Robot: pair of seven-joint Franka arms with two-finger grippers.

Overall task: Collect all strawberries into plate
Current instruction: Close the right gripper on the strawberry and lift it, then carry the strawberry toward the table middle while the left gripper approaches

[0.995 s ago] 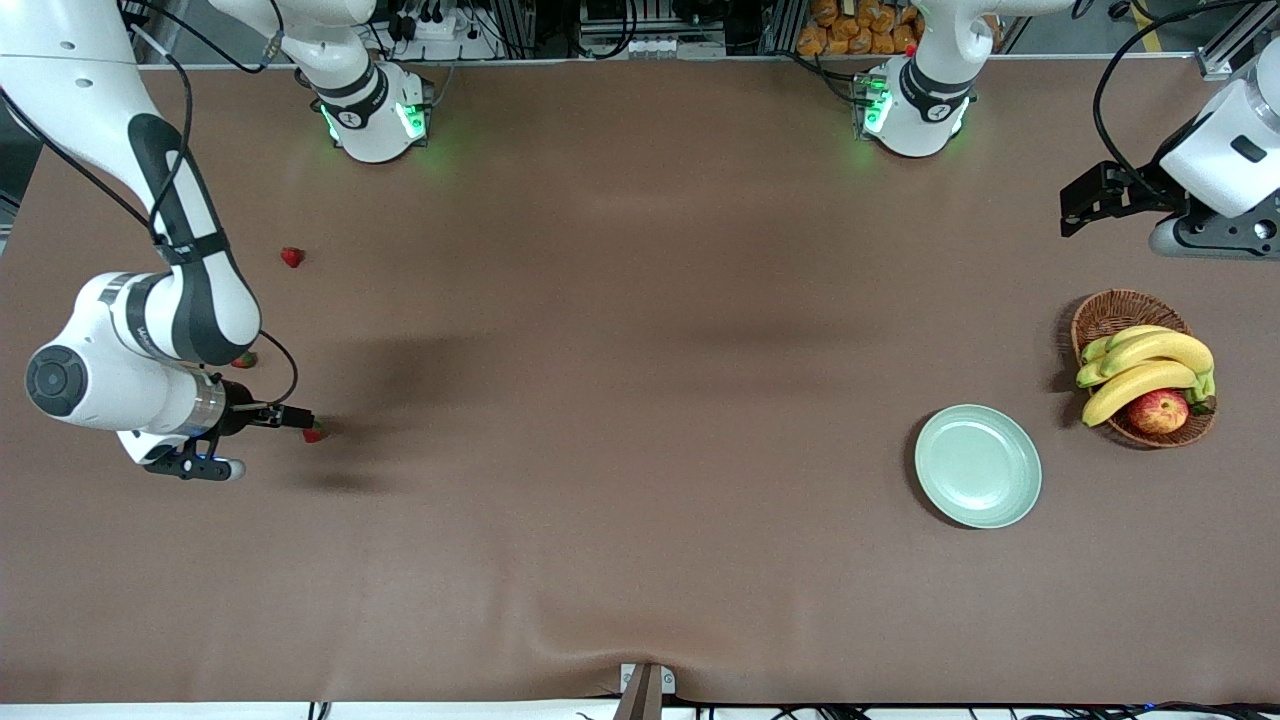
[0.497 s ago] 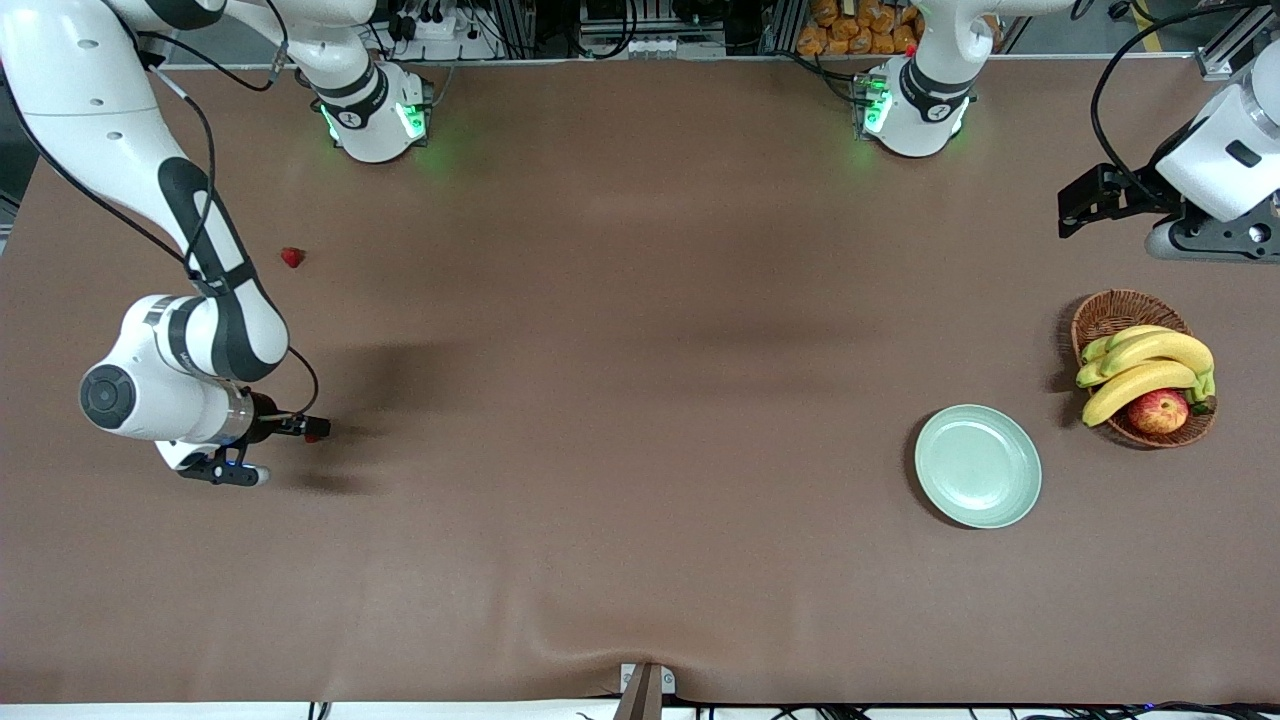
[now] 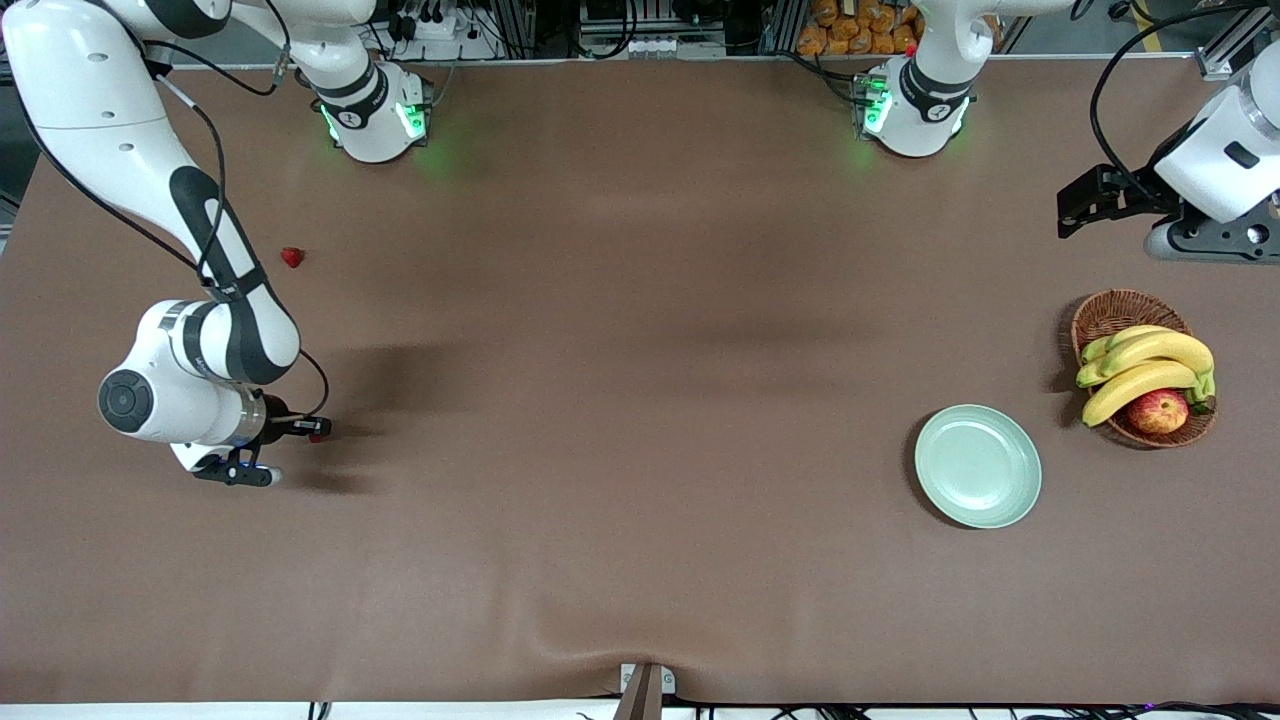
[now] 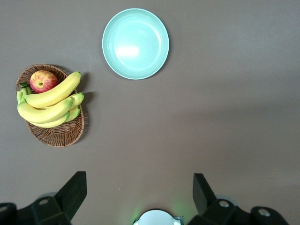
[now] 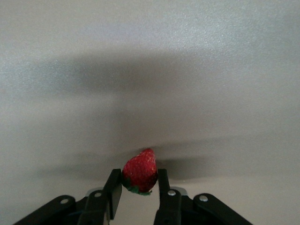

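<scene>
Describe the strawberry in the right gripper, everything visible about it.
The strawberry is small, bright red and finely speckled, with a dark green leafy cap at the end that points back toward the wrist and its tip pointing away. The right gripper is shut on it, one black finger pressing each side. In the front view the strawberry is at the right arm's end of the table, over bare brown tabletop, casting a shadow there.

Only two strawberries show: one (image 3: 292, 257) lying near the table's edge at the right arm's end, another (image 5: 140, 171) clamped in the right gripper (image 5: 137, 193); the right arm (image 3: 215, 345) may hide a third; the left gripper (image 4: 139, 192) is cut off by its wrist view's edge
</scene>
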